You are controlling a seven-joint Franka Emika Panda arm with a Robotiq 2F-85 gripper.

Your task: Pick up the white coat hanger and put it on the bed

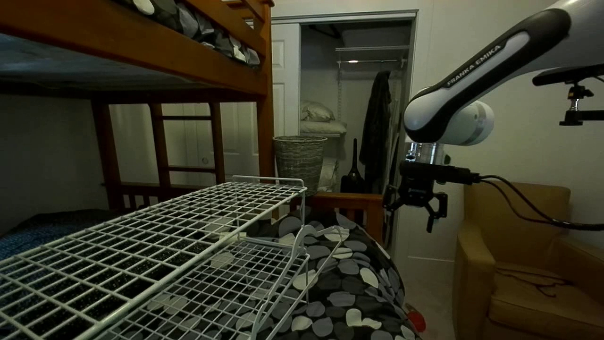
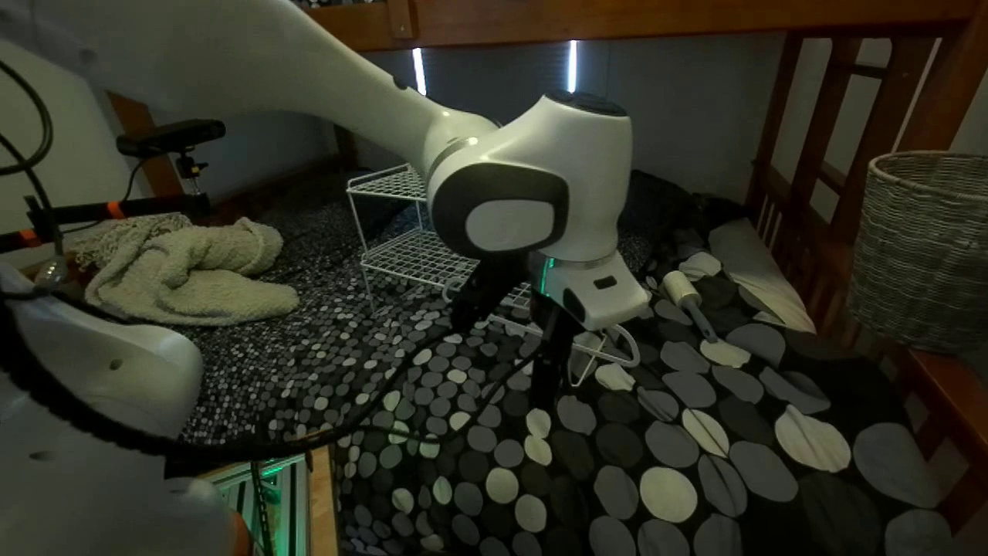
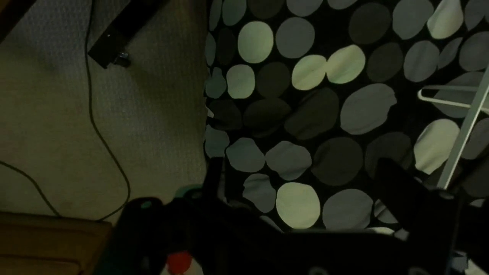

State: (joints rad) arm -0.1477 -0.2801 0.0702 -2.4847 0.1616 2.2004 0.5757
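The white coat hanger point(image 1: 297, 245) is at the near end of the white wire rack, its hook up near the top shelf and its thin triangular outline slanting down. It also shows behind my gripper in an exterior view point(image 2: 635, 349), and one narrow corner is at the right of the wrist view point(image 3: 445, 101). The bed point(image 1: 349, 302) has a dark cover with pale and grey spots. My gripper point(image 1: 411, 212) is open and empty, above the bed's edge and apart from the hanger. In the wrist view its fingers point(image 3: 301, 162) stand wide apart with only the cover between them.
A white wire grid rack point(image 1: 141, 245) stands on the bed. A lint roller point(image 2: 683, 289) and a pale fleece blanket point(image 2: 193, 270) lie on the bed. A wicker basket point(image 1: 302, 158) stands at the bed's end. A tan armchair point(image 1: 519, 222) is beside. The upper bunk point(image 1: 188, 61) hangs overhead.
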